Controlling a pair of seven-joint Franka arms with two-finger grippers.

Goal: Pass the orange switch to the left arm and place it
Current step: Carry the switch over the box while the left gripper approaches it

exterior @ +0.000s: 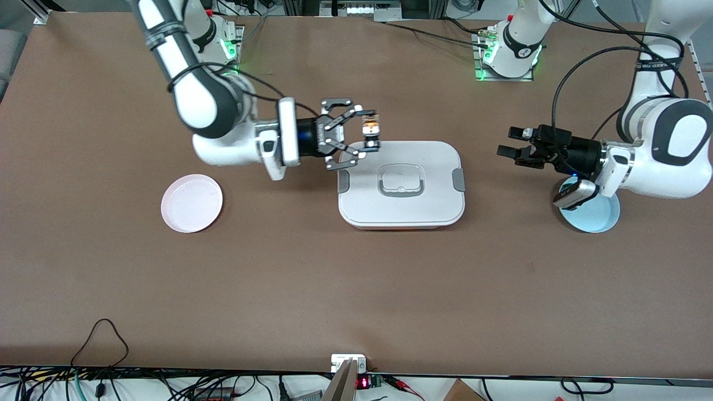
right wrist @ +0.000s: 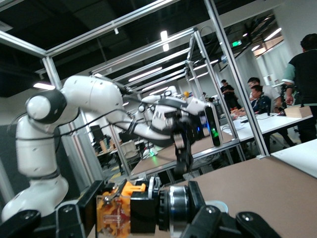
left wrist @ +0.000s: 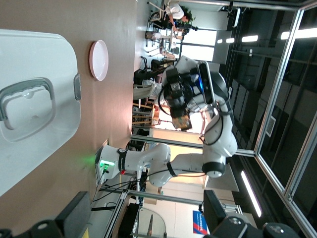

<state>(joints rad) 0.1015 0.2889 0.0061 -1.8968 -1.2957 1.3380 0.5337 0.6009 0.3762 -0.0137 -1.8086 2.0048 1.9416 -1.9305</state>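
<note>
- the right gripper (exterior: 372, 135) is clamped on the orange switch (exterior: 371, 129) and holds it in the air over the edge of the box (exterior: 401, 184) that lies farthest from the front camera, at the corner toward the right arm's end of the table.
- in the right wrist view the orange switch (right wrist: 143, 206) sits crosswise between the fingertips (right wrist: 74, 218): orange end on one side, black body in the middle, a ringed collar on the other.
- the right arm (exterior: 195, 94) reaches in from its base and its forearm lies roughly level above the table.
- the left gripper (exterior: 509, 142) has its fingers spread apart and holds nothing. it hangs over bare table between the box and the blue plate (exterior: 599, 214), pointing toward the box.
- the left arm (exterior: 668, 147) bends above the blue plate, and its wrist covers part of that plate.
- the box rests flat on the table (exterior: 356, 289) near its middle, lid on, grey latches at both short ends and the recessed handle (exterior: 401, 181) on top.
- the pink plate (exterior: 191, 203) lies on the table toward the right arm's end, well apart from the box.
- the left wrist view shows the right gripper (left wrist: 181, 119) farther off, with the orange switch at its tip, above the table and beside the box (left wrist: 39, 104).
</note>
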